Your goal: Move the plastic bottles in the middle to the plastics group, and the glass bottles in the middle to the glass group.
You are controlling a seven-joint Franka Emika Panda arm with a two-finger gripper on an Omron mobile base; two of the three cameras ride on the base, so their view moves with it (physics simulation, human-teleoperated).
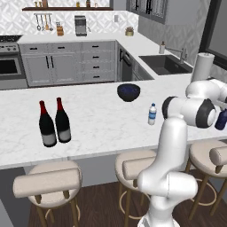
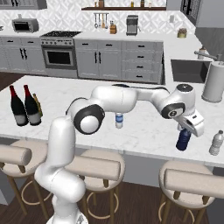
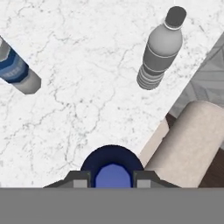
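My gripper (image 2: 187, 129) is shut on the neck of the opaque dark blue plastic bottle (image 2: 183, 140), which is upright over the counter near its front edge; in the hand view the bottle (image 3: 112, 168) sits between the fingertips (image 3: 81, 179). Whether its base touches the counter I cannot tell. Just to its right stands the plastics group's clear grey bottle (image 2: 216, 142). The pale bottle with a blue label (image 2: 118, 120) stands mid-counter. Two tall wine bottles (image 1: 44, 125) (image 1: 62, 120) stand side by side at the left end, with the amber bottle (image 2: 38, 105) beside them.
A dark blue bowl (image 1: 128, 91) sits at the back of the marble counter (image 1: 97, 124). A paper towel roll (image 2: 213, 82) stands at the far right near the sink (image 2: 188, 70). Padded stools (image 2: 192, 181) line the counter's front edge.
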